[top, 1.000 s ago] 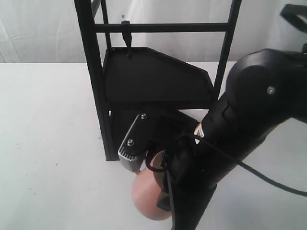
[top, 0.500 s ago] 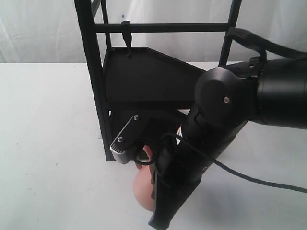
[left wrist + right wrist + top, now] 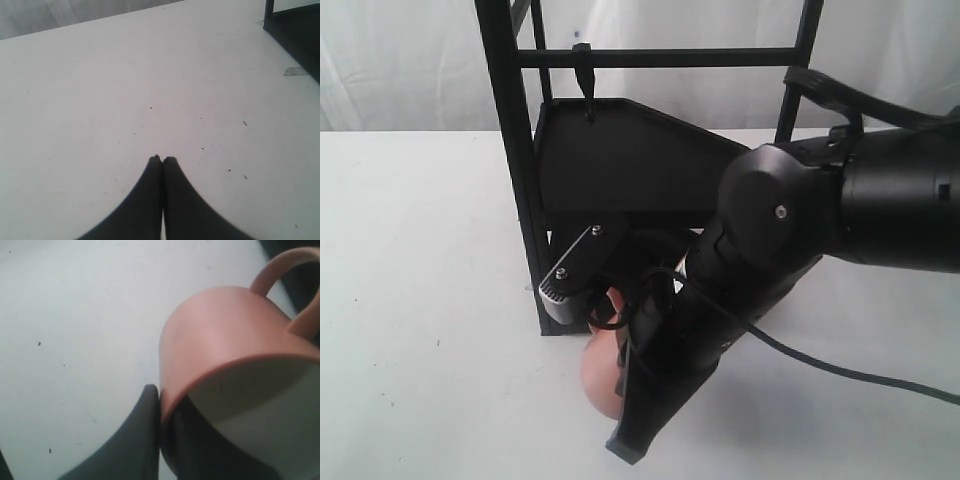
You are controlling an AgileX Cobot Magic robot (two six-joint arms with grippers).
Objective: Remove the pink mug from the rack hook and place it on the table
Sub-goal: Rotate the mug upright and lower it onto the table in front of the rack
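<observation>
My right gripper point(image 3: 162, 400), pinching the pink mug point(image 3: 596, 376) by its rim, has carried it lower in toward the rack. The rack hook point(image 3: 586, 85) stands bare, so set-down looks close. Only the right wrist view shows the mug tilted; my left gripper point(image 3: 162, 159) idles, jaws pressed together.

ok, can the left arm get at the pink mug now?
Probably not. The right claw grips the pink mug at the rim, its arm covering most of it; the left claw sits shut over the table, mug outside its view.
</observation>
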